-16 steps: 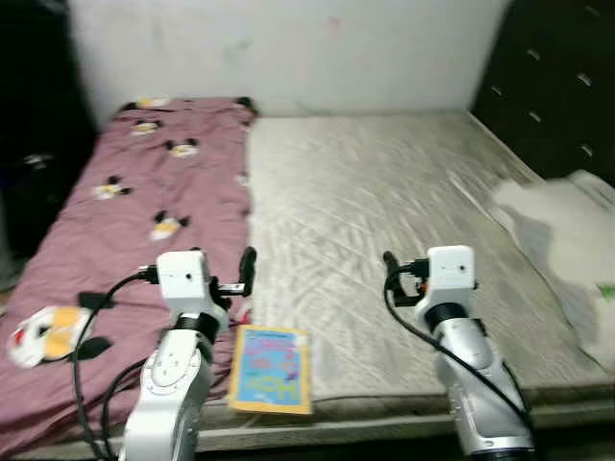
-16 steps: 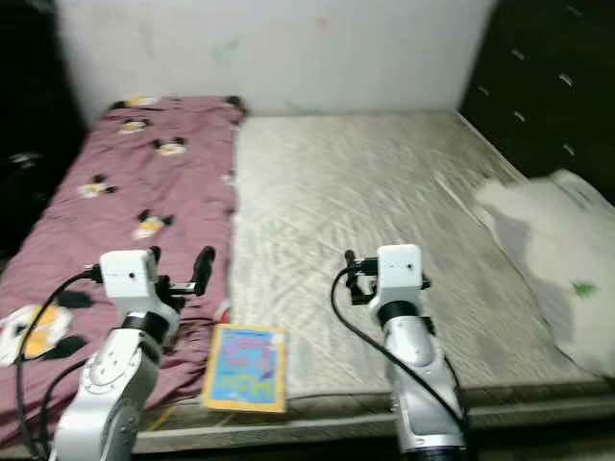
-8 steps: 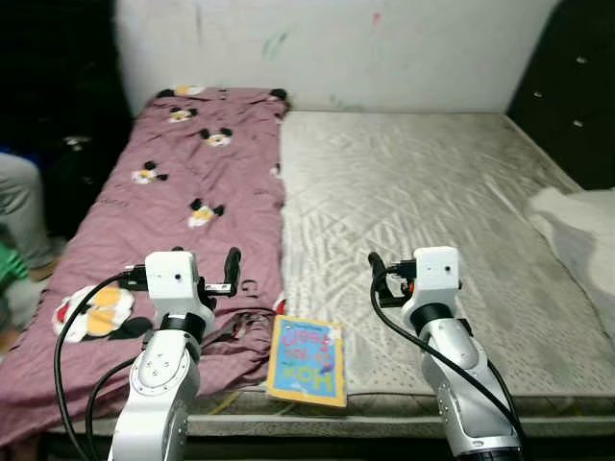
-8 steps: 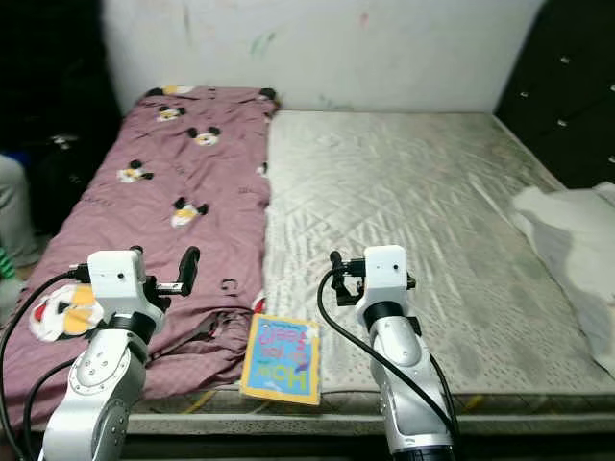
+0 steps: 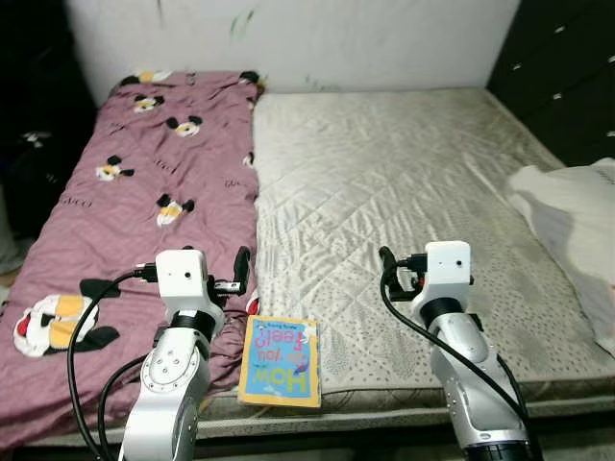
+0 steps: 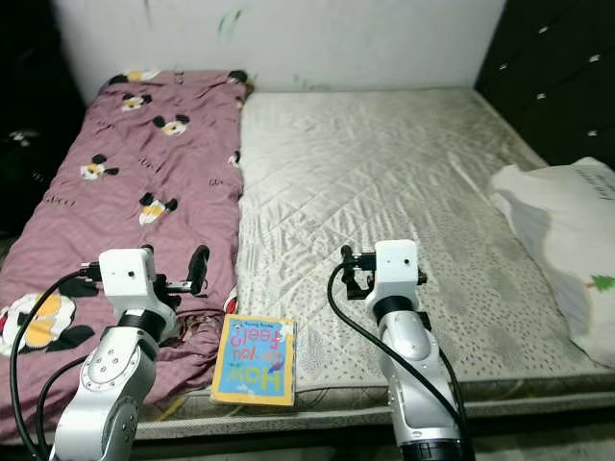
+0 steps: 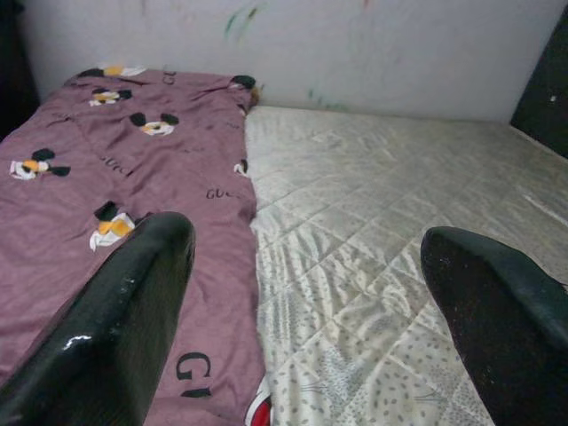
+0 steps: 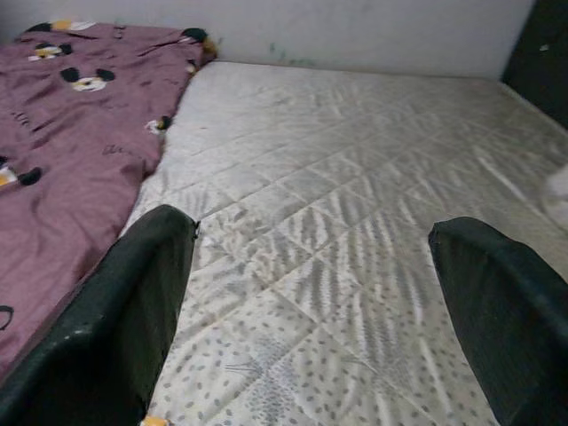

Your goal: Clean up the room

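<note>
Mattress (image 5: 404,192) before us, bare and quilted in a diamond stitch, pale grey-beige with a fine speckled print toward its near edge, running back to a scuffed white wall (image 5: 317,38). Over its left part we see a mauve sheet (image 5: 125,192), soft and rumpled, printed with black-eared cartoon mouse heads and small lettering, its near corner bunched into folds. We hold both arms out low over the near edge of the bed. Our left gripper (image 7: 311,293) hangs above the seam where sheet meets mattress, its two glossy black fingers (image 7: 115,328) spread wide with nothing between them. Our right gripper (image 8: 311,302) hovers over the bare quilting, fingers likewise parted and empty. Between the two arms, just at the near edge of the mattress, lies a thin flat book (image 5: 280,360), a rectangle with a blue cover, orange border and bright lettering, touching the bunched hem of the sheet and well apart from either gripper. Off to the right a white pillow (image 5: 577,221), plump and creased, rests on the mattress's right edge, with a small green tree print showing on it. Behind it stands a dark headboard (image 5: 567,67) with small pale studs.
</note>
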### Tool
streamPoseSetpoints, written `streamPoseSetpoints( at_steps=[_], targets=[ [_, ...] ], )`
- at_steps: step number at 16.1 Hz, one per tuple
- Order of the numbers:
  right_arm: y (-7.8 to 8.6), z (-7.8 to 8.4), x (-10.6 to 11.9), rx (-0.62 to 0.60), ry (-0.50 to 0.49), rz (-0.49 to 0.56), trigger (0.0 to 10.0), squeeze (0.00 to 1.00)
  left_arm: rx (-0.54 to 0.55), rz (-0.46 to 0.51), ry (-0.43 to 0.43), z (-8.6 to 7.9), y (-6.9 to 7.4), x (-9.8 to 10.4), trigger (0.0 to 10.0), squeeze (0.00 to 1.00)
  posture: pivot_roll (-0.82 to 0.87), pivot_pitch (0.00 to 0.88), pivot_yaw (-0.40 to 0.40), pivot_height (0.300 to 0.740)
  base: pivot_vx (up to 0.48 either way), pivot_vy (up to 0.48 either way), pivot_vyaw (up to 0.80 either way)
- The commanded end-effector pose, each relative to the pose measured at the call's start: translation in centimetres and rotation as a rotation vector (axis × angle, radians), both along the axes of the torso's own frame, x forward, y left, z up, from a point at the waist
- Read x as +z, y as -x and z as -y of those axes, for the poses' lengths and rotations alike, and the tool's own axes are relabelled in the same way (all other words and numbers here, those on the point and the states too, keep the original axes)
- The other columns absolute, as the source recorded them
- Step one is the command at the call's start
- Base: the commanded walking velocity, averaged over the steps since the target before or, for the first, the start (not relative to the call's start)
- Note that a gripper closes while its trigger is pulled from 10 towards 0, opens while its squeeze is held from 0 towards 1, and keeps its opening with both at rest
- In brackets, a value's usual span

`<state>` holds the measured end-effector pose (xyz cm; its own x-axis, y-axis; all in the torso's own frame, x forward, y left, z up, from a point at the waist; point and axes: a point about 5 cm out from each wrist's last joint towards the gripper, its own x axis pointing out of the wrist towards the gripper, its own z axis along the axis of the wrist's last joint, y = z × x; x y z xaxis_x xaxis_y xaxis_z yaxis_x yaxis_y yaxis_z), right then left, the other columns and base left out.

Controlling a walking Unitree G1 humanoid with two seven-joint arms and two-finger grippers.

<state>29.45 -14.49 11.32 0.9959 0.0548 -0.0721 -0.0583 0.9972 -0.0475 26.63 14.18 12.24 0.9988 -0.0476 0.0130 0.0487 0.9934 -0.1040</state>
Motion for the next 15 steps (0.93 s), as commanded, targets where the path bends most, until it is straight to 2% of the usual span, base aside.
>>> streamPoseSetpoints(
  at_steps=[1,7,15],
  targets=[
    [-0.01,-0.03,-0.03,-0.008,-0.009,-0.010,10.0,0.00,0.022,-0.008,-0.014,-0.59,0.27,-0.20,10.0,0.00,0.01,0.046,0.018,0.740,0.000,0.000,0.00],
    [0.80,-0.26,-0.19,0.008,-0.016,-0.015,10.0,0.00,0.051,-0.036,-0.014,-1.05,1.04,-0.48,10.0,0.00,0.02,0.101,0.010,0.740,0.000,0.000,-0.09],
    [0.86,-0.47,-0.16,0.024,-0.021,-0.015,10.0,0.00,0.051,-0.049,0.003,-0.98,1.03,-0.38,10.0,0.00,0.02,0.106,0.012,0.740,0.000,0.000,0.00]
  ],
)
